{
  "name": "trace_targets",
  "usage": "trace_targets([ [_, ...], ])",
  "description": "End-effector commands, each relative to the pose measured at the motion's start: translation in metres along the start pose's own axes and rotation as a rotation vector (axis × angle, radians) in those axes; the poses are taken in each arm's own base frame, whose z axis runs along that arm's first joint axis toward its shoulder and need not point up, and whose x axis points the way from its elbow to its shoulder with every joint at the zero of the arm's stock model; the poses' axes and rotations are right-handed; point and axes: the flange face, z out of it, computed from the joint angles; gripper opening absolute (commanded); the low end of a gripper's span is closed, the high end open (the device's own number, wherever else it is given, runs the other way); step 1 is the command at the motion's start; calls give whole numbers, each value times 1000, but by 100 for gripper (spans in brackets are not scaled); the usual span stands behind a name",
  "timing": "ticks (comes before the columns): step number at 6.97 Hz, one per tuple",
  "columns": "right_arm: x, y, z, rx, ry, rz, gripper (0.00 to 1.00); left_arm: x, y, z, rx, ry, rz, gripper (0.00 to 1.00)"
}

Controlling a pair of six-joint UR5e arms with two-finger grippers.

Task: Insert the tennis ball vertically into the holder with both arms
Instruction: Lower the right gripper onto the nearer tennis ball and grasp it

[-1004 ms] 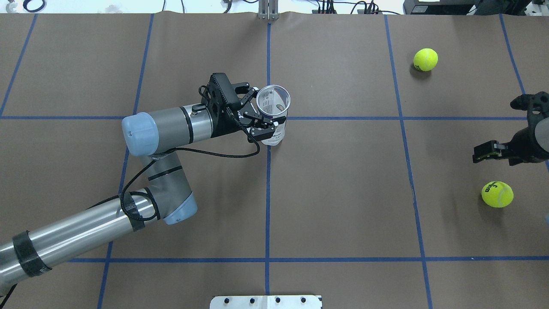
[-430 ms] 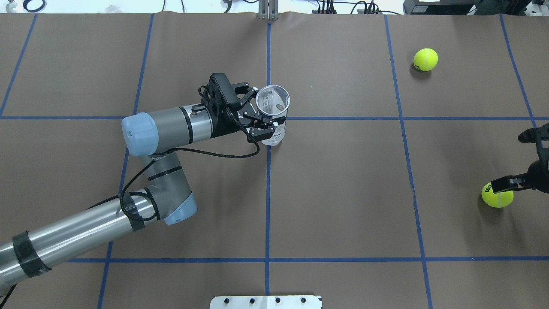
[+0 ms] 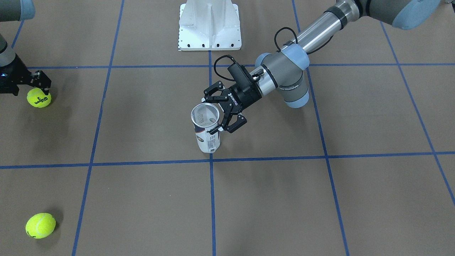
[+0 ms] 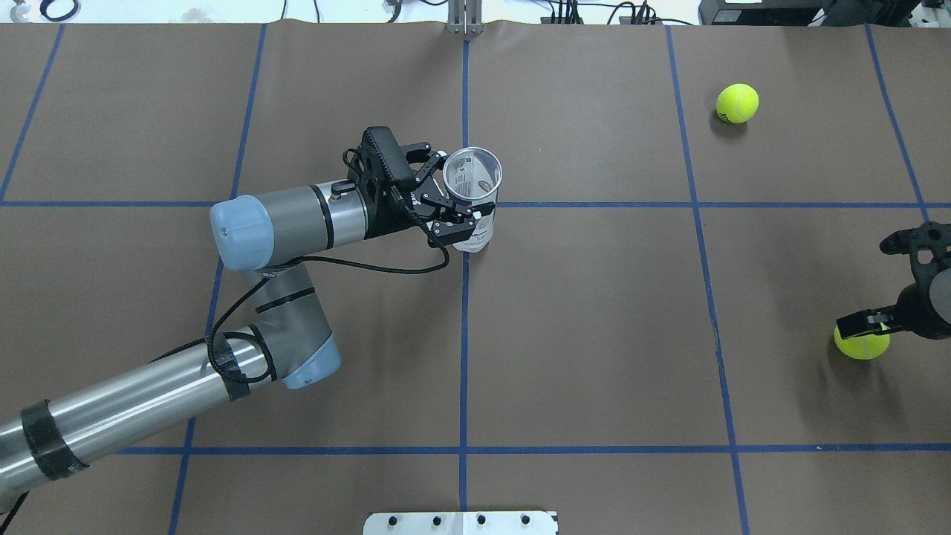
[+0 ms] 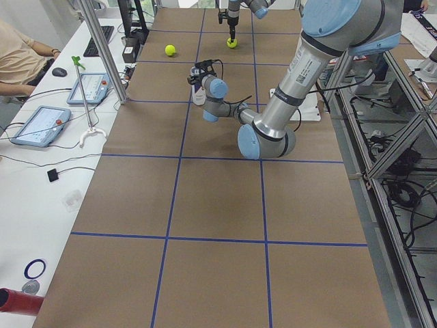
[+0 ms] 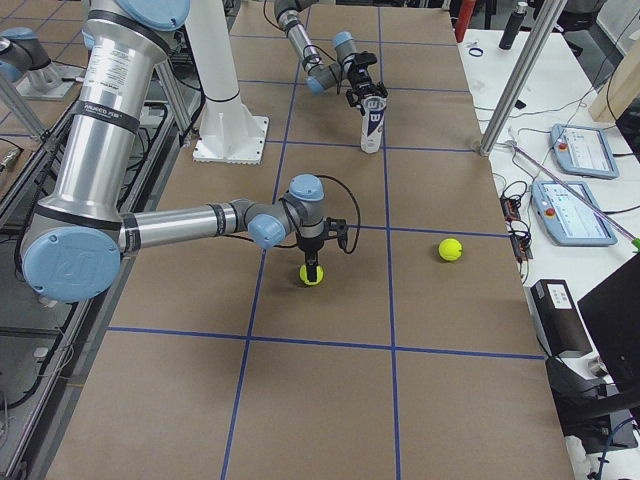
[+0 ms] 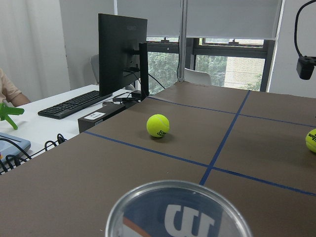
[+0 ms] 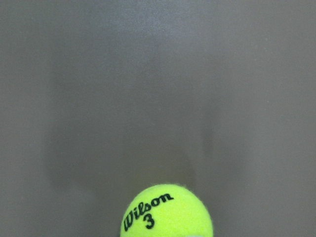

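The holder [image 4: 475,235], a white can with a navy band, stands upright with its open mouth up at the table's middle; it also shows in the front view [image 3: 207,137]. My left gripper [image 4: 446,199] is open around the holder's upper part from the side. A Wilson tennis ball [image 4: 863,345] lies at the right, also in the front view [image 3: 39,98] and the right wrist view [image 8: 168,212]. My right gripper [image 4: 880,290] points down just over this ball, open, with one finger [image 4: 853,325] overlapping the ball's top. The gripper holds nothing.
A second tennis ball [image 4: 737,102] lies at the far right, also in the front view [image 3: 40,225]. The white pedestal base [image 3: 209,25] stands at the robot's edge. Blue tape lines cross the brown table. Desks with monitors and a seated person flank the far side.
My right gripper has moved toward the robot's side and down, from between the two balls to right over the Wilson ball. The left arm and the holder have not moved.
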Motion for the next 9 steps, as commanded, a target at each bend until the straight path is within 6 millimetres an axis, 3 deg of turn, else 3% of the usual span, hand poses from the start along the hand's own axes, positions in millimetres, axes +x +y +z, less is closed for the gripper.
trace_targets([
  [1, 1, 1, 18, -6, -4, -17, 100, 0, 0, 0, 0, 0, 0, 90],
  [3, -7, 5, 23, -20, -3, -32, 98, 0, 1, 0, -2, -1, 0, 90],
  [4, -7, 6, 23, -25, -3, -34, 64, 0, 1, 0, -2, -1, 0, 90],
  [5, -9, 7, 24, -32, -4, -38, 7, 0, 1, 0, 0, 0, 0, 90],
  [6, -11, 6, 20, -26, -11, -41, 0, 0, 1, 0, 0, 0, 0, 90],
  [7, -24, 2, 8, -15, -44, -56, 0, 0, 1, 0, 0, 0, 0, 91],
  [9, -64, -44, -26, 22, -153, -48, 0, 0, 1, 0, 0, 0, 0, 91],
])
